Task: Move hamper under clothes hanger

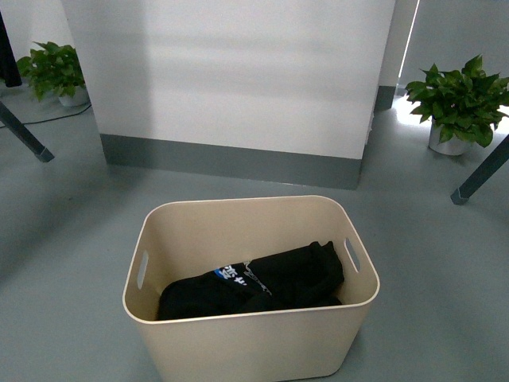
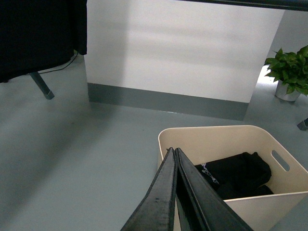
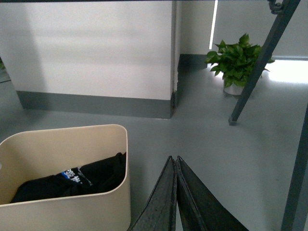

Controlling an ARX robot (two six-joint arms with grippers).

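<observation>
A: How is the hamper (image 1: 250,318) lying?
B: It is sitting on the grey floor (image 1: 64,239), long axis running left to right, between the clothes hanger (image 1: 28,137) legs.
A: And the grippers?
B: The left gripper (image 2: 173,150) and the right gripper (image 3: 173,159) are both showing fingers pressed together, holding nothing.

The hamper (image 1: 250,318) stands on the floor (image 1: 64,263) in front of the wall (image 1: 231,72), near the middle of the front view, with a folded garment (image 1: 254,282) lying in it. A clothes hanger leg (image 1: 24,131) comes down to the floor far to the left and another leg (image 1: 481,175) far to the right — the hamper sits between them, well apart from both. One potted plant (image 1: 54,72) stands behind the left leg beside the wall's left corner, a second plant (image 1: 457,103) behind the right leg — past the wall's right corner.
</observation>
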